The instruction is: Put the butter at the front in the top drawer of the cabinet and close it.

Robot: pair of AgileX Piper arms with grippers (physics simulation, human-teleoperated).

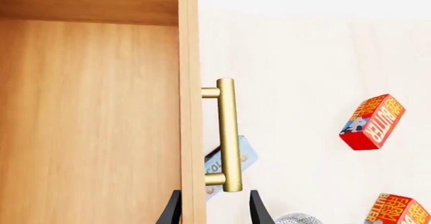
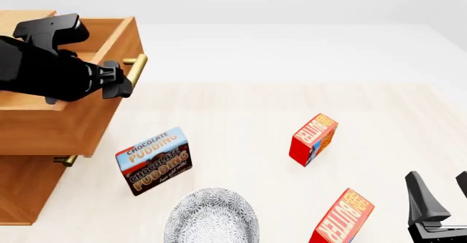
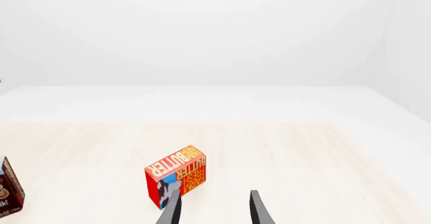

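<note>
In your left wrist view, the left gripper [image 1: 214, 211] has its jaws apart, one on each side of the top drawer's [image 1: 94, 123] front panel, with the brass handle [image 1: 227, 133] between them but not clamped. The drawer box is open and you look into its bare wooden inside. Past the handle, part of the chocolate pudding box [image 1: 232, 162] shows, and two butter cartons lie on the pale surface [image 1: 296, 72]: the rear butter carton [image 1: 372, 121] and, cut by the frame edge, the butter [image 1: 398, 210].

In your front view, the left gripper [image 2: 120, 80] sits at the handle [image 2: 136, 68] of the pulled-out top drawer [image 2: 65, 117] of the cabinet [image 2: 25, 183]. The pudding box [image 2: 154, 160] stands near the cabinet, with a patterned grey plate [image 2: 211, 215] just in front of it. The rear carton [image 2: 314, 139] stands mid-surface; the butter [image 2: 342, 218] stands nearer you, close to the right gripper [image 2: 440, 191], whose jaws are apart and hold nothing.

In your right wrist view, the right gripper [image 3: 213, 208] has its jaws spread, with a butter carton [image 3: 175, 175] ahead of the fingertips; which of the two it is, you cannot tell here.
</note>
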